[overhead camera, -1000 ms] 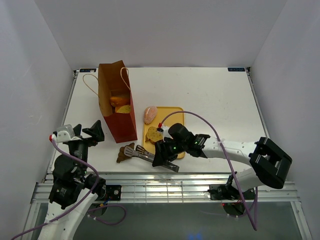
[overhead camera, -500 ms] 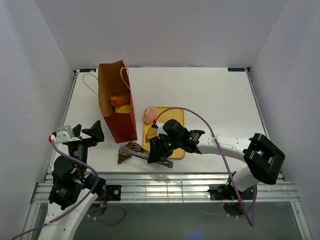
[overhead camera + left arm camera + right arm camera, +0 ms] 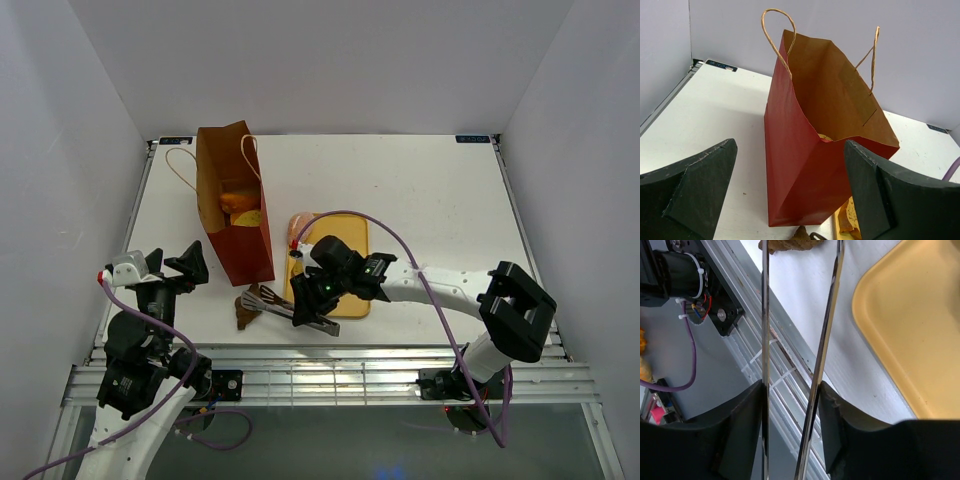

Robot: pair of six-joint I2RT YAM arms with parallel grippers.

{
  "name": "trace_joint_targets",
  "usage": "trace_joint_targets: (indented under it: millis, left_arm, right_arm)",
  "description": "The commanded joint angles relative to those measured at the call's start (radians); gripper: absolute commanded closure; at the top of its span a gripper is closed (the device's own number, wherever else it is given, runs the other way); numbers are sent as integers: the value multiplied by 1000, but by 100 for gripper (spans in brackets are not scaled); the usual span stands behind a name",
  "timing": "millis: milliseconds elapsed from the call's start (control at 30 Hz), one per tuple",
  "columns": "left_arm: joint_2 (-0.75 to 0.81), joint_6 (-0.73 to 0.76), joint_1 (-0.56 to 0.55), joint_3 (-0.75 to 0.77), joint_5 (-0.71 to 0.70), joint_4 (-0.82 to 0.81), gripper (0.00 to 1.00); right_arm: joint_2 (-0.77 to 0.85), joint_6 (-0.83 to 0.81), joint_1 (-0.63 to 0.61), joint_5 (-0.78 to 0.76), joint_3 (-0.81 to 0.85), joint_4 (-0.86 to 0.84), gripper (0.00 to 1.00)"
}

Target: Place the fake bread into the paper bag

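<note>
The reddish-brown paper bag (image 3: 236, 215) stands open at the left, with golden bread (image 3: 240, 204) inside; it fills the left wrist view (image 3: 805, 170). A brown croissant (image 3: 243, 313) lies on the table in front of the bag. A pink roll (image 3: 296, 230) shows partly behind the right arm. My right gripper (image 3: 312, 308) is shut on silver tongs (image 3: 272, 303), whose two arms (image 3: 765, 330) reach to the croissant (image 3: 790, 244). My left gripper (image 3: 182, 268) is open and empty, left of the bag.
The yellow tray (image 3: 350, 240) lies right of the bag, partly under the right arm; it also shows in the right wrist view (image 3: 910, 325). A speckled slice (image 3: 850, 220) lies on it. The table's near edge rail (image 3: 330, 360) runs just below the tongs.
My right arm has moved left with the tongs, keeping their tips at the croissant and covering the slices on the tray. The left arm has not moved.
</note>
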State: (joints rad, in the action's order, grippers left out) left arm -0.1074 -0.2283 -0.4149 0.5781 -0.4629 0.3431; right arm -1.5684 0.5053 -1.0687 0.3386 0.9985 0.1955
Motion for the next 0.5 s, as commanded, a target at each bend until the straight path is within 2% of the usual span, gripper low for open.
trace_joint_targets:
  millis: [0,233,467]
  left_arm:
    - [8,4,-7,-6,10,-4,2]
    - [8,4,-7,-6,10,-4,2]
    - [8,4,-7,-6,7,-4,2]
  right_arm:
    - [-2,-30,-8,-4,54,38,52]
    - [16,-36,-8,-7,57,51,71]
    - [71,-42,-10,-35,65,74,76]
